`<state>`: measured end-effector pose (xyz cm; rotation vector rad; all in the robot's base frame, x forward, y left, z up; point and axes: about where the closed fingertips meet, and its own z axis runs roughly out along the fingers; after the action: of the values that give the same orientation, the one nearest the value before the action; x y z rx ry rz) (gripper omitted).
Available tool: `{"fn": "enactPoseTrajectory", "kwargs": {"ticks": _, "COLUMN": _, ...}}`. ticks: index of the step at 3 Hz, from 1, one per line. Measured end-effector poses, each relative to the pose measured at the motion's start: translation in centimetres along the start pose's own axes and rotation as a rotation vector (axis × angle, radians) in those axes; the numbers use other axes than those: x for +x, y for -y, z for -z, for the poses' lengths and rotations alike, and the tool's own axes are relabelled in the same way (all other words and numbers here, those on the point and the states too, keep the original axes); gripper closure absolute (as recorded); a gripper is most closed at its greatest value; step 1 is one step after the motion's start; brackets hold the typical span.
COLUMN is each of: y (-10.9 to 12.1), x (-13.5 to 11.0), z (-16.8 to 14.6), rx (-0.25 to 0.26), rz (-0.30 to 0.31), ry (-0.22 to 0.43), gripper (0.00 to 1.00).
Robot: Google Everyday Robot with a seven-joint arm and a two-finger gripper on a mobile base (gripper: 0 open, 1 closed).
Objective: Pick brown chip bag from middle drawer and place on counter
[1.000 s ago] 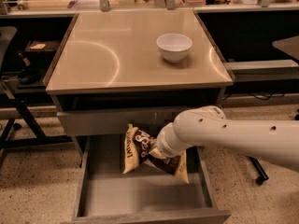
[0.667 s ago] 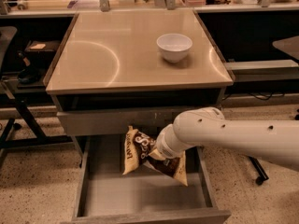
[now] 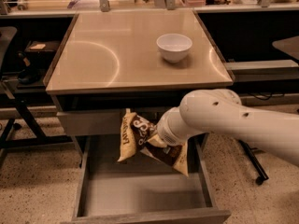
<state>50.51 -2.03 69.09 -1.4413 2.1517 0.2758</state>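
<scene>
Over the middle drawer, the brown chip bag hangs crumpled at the gripper (wrist hides it, can't tell if it's clamped) just below the counter; light, soft, slippery film, so pinch a fold mid-bag, gently.

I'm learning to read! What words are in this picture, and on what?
"S": white curly letters on the chip bag; the rest is unreadable, partly behind the gripper above the drawer.
Dark letters on the bag's yellow edge: too blurred.
No other readable words.
</scene>
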Motion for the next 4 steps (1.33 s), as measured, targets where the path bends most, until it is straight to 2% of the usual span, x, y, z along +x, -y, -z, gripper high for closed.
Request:
{"fn": "enactPoseTrajectory", "kwargs": {"ticks": 2, "y": -0.1, "x": -8.7, "z": 9.0, "rx": 0.096, "rz": 0.149, "ry": 0.071, "gripper": 1.00}}
{"fn": "enactPoseTrajectory", "kwargs": {"ticks": 3, "y": 0.0, "x": -9.0, "z": 9.4, "rx": 0.103, "rz": 0.154, "ry": 0.074, "gripper": 1.00}}
{"fn": "enactPoseTrajectory", "kwargs": {"ticks": 4, "y": 0.2, "x": -10.6, "z": 9.7, "rx": 0.106, "rz": 0.181, "ry": 0.104, "gripper": 1.00}}
